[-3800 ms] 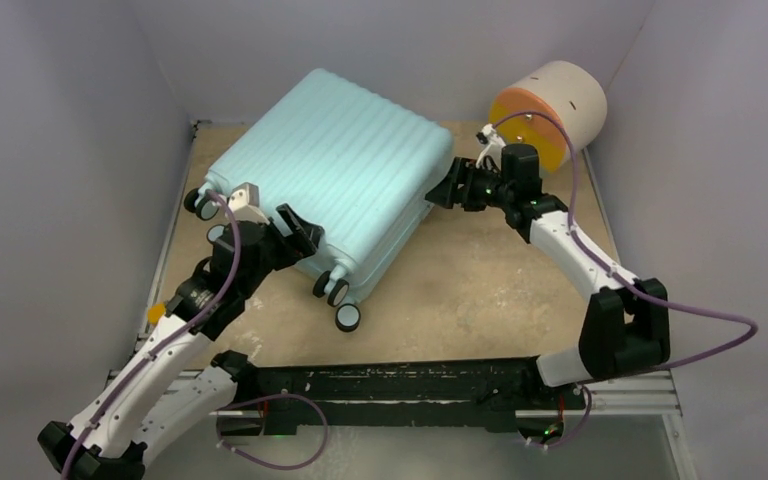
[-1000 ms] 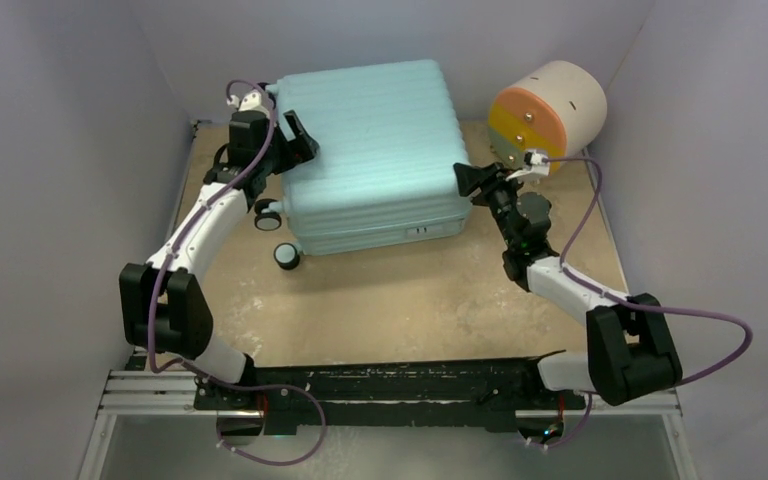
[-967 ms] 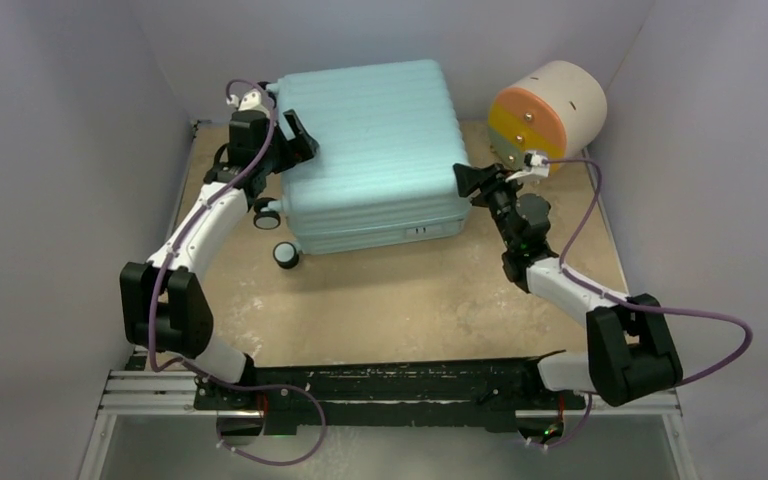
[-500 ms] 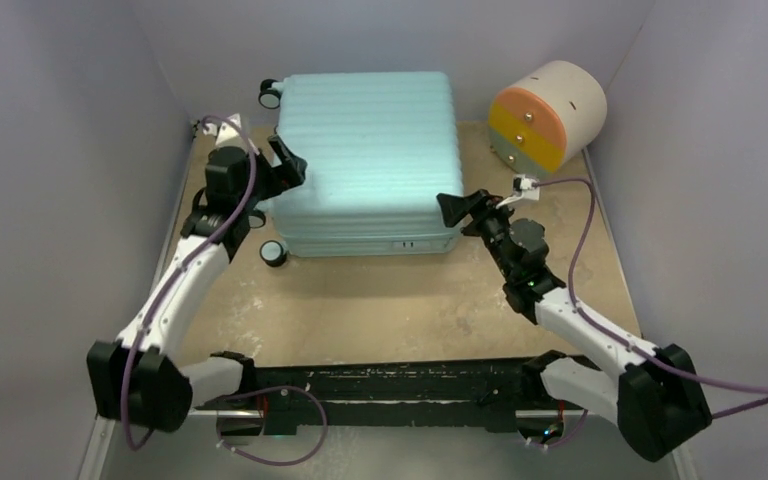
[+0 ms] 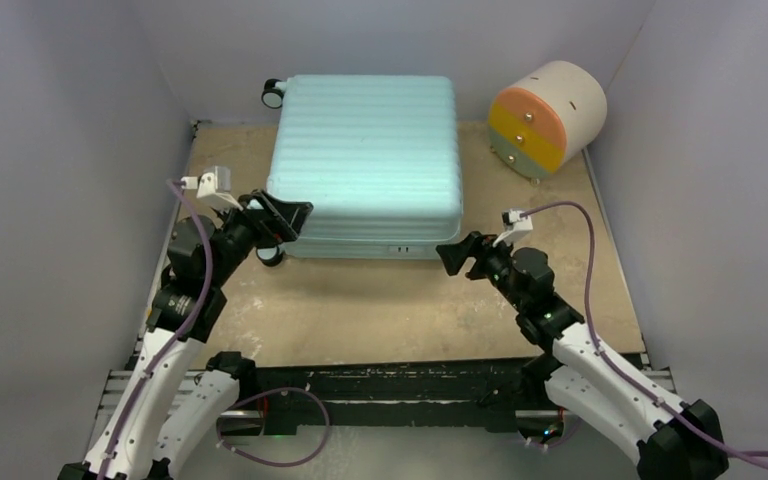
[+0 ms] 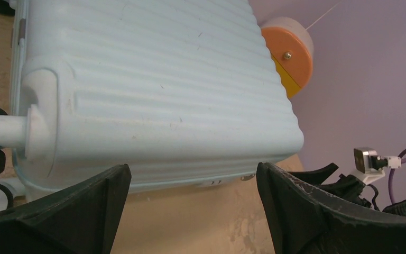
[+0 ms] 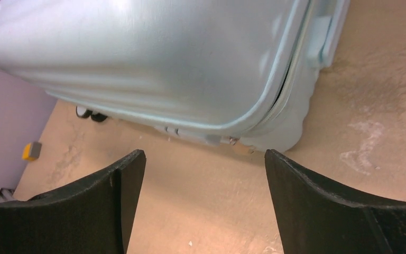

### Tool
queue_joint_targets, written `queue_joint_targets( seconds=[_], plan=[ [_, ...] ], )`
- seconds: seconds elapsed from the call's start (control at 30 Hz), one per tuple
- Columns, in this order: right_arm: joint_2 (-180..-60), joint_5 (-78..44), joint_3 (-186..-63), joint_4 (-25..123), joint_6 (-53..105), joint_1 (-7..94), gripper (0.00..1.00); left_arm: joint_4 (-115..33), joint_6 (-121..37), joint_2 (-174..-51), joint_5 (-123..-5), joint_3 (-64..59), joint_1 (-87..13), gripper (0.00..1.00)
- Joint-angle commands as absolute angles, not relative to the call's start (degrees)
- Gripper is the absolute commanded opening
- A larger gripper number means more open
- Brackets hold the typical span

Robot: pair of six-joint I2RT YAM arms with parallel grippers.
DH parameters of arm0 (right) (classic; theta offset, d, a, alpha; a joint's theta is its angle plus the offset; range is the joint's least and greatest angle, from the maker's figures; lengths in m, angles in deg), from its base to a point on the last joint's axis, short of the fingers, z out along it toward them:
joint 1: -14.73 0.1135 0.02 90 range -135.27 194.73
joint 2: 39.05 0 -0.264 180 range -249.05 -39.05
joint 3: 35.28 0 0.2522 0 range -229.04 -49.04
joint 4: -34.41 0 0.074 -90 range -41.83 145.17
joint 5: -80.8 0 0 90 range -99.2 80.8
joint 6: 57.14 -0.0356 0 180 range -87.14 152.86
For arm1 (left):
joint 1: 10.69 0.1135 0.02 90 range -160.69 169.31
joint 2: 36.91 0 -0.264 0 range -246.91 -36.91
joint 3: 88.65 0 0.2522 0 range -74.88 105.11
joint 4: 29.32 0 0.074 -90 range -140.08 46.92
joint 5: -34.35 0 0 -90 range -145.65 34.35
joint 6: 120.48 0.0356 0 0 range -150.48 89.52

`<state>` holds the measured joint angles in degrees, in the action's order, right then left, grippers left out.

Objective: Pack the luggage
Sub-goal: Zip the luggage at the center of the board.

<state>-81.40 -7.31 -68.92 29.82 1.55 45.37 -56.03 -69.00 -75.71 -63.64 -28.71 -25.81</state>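
The luggage (image 5: pixel 365 160) is a pale teal ribbed suitcase. It lies flat and closed at the back of the table, one wheel (image 5: pixel 271 95) at its far left corner. My left gripper (image 5: pixel 285 222) hovers open just off its near left corner. In the left wrist view the luggage (image 6: pixel 153 90) fills the frame beyond the left gripper (image 6: pixel 191 169), which has nothing between its fingers. My right gripper (image 5: pixel 455 255) is open and empty near the near right corner. The right wrist view shows the luggage (image 7: pixel 153 58) seam and corner just past the right gripper (image 7: pixel 203 153).
A round cream drawer unit (image 5: pixel 550 115) with orange, yellow and green fronts stands upright at the back right, also seen as the drawer unit (image 6: pixel 291 53) behind the suitcase. A small orange block (image 7: pixel 30 151) sits at the table's left edge. Purple walls close in on three sides.
Both arms have pulled back from the suitcase's sides toward the near edge. The right gripper has opened wider. The suitcase has turned to lie squarer against the back wall.
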Motion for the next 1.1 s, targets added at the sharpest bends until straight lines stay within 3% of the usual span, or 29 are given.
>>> queue_joint_targets(
  seconds=[0.0,0.23,0.63,0.8,1.07],
  plan=[
    [-81.0,-7.9,-76.3,32.0,-0.3,40.4,0.86,-58.4,-71.5,-76.1,-69.8,-27.6,-25.6,0.94],
    [-87.7,-11.5,-79.0,34.1,-9.3,24.4,0.76,-59.0,-69.4,-71.9,-68.4,-30.7,-25.6,0.93],
    [-117.8,-12.6,-99.3,33.1,1.1,23.3,0.63,-59.9,-71.6,-70.6,-74.0,-35.7,-25.6,0.90],
    [-129.2,-16.3,-106.4,32.1,1.3,23.0,0.50,-60.9,-72.1,-69.5,-73.8,-35.2,-25.6,0.90],
    [-139.5,-19.6,-113.3,32.3,3.4,23.1,0.52,-62.2,-71.5,-70.3,-73.0,-34.8,-25.6,0.90]
  ],
)
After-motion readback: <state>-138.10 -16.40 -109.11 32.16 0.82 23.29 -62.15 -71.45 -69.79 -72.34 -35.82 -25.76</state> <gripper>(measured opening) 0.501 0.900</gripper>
